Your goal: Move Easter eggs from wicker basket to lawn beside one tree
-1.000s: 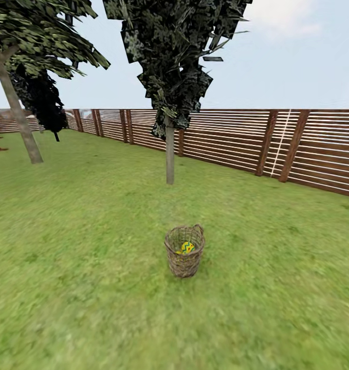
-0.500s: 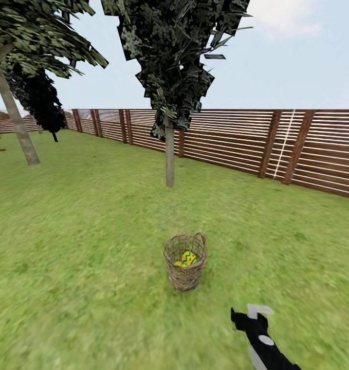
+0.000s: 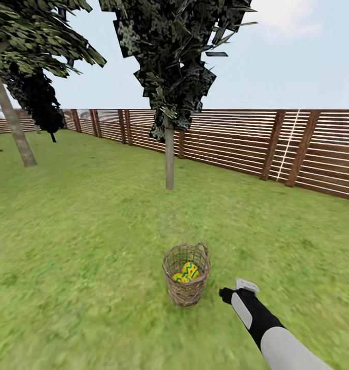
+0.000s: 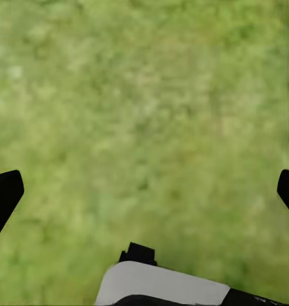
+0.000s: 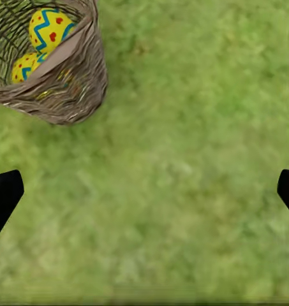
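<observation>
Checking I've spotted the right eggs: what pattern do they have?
Yellow Easter eggs with red dots and blue zigzag bands, clearest in the right wrist view.

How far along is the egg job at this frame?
Nothing moved yet: Easter eggs still lie inside the wicker basket, two visible. In hand: the right tool is open beside the basket, empty; the left tool is open over the lawn. All picking and placing by a tree remains.

Inside the wicker basket (image 3: 186, 275) we make out two Easter eggs (image 5: 42, 41); its weave hides any third, and the right wrist view's edge crops its rim.
</observation>
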Tool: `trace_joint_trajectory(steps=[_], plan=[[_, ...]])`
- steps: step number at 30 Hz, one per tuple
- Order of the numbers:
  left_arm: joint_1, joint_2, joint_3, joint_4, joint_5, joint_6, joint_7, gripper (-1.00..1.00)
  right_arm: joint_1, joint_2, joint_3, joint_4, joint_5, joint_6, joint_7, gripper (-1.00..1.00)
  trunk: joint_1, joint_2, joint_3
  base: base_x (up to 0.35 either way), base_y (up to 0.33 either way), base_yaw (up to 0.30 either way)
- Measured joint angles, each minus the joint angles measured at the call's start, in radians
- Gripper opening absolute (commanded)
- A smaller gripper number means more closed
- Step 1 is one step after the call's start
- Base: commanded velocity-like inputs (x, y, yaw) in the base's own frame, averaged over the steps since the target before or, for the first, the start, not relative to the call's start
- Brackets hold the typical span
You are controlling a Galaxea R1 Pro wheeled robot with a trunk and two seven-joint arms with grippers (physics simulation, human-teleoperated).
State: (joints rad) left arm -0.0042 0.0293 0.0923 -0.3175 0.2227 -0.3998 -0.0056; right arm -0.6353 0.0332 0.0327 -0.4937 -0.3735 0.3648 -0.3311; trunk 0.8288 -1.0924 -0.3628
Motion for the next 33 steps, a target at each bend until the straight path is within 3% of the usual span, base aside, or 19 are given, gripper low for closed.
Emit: trace_joint_trajectory(steps=[13, 22, 33], plan=[[0.000, -0.003, -0.002, 0.001, -0.001, -0.021, 0.000, 1.00, 0.000, 0.020, -0.001, 0.004, -0.004, 0.006, 0.002, 1.00, 0.000, 0.000, 0.000, 0.333, 0.000, 0.000], [0.000, -0.001, -0.001, 0.001, -0.001, -0.021, 0.000, 1.00, 0.001, 0.048, 0.001, 0.006, 0.001, 0.006, 0.004, 1.00, 0.000, 0.000, 0.000, 0.333, 0.060, 0.000], [0.000, 0.000, -0.002, 0.001, -0.001, -0.021, 0.000, 1.00, 0.001, 0.057, 0.071, 0.006, 0.008, 0.006, 0.004, 1.00, 0.000, 0.000, 0.000, 0.333, 0.096, 0.000]])
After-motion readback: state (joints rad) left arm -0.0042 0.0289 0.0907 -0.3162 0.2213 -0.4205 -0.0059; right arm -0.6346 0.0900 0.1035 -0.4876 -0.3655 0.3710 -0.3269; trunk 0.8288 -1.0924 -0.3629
